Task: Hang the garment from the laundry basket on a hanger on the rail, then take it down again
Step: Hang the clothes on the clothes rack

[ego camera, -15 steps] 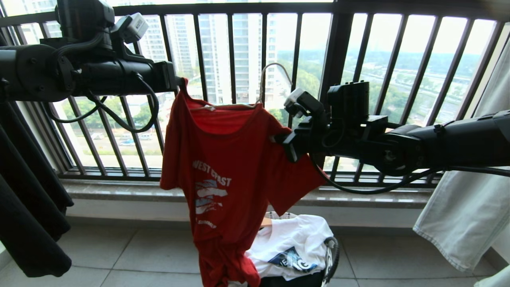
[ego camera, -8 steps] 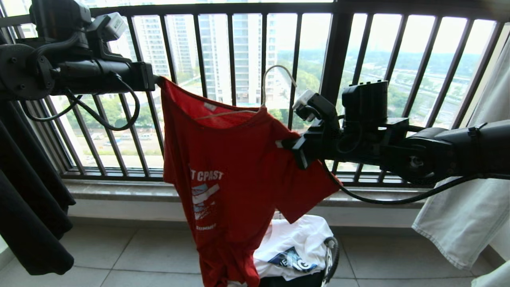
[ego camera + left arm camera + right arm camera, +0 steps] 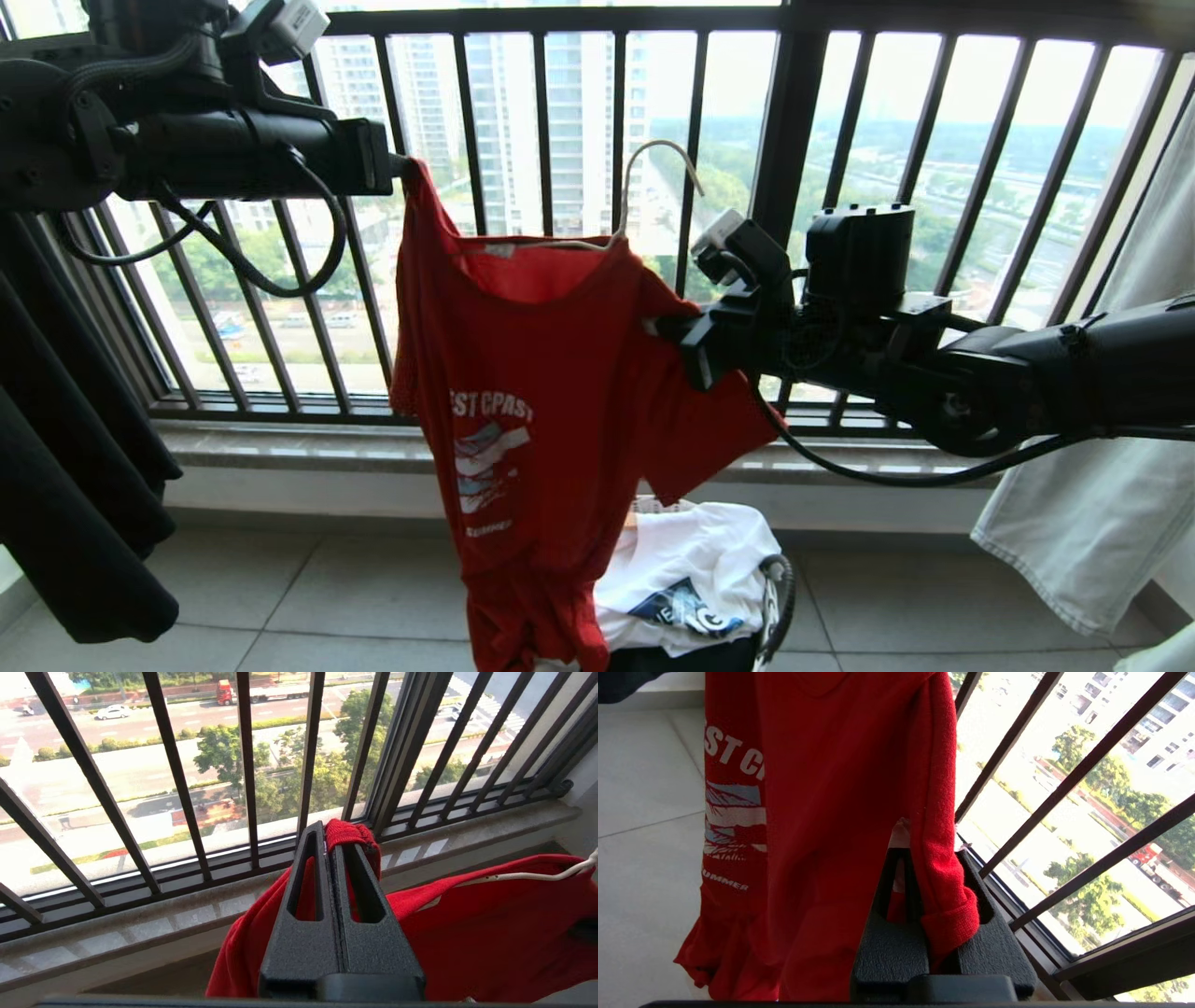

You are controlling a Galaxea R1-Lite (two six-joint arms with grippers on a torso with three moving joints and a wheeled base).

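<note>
- The red T-shirt (image 3: 532,411) hangs stretched in mid-air in front of the black barred window railing (image 3: 784,121), held at both shoulders.
- Left gripper (image 3: 403,168), at ten o'clock in the head view, has its jaws pressed together on the shirt's shoulder seam; the wrist view shows red cloth (image 3: 348,835) bunched at the fingertips.
- Right gripper (image 3: 665,329), near three o'clock of the shirt, is clamped on the other shoulder, fabric (image 3: 943,868) folded between its fingers.
- The cream wire hanger (image 3: 560,245) sits inside the neckline, its bent hook (image 3: 658,159) sticking up at twelve o'clock, free of any support.
- The laundry basket (image 3: 777,597) stands on the floor at six o'clock, a white printed shirt (image 3: 686,569) heaped in it; the red hem drops just beside it.
</note>
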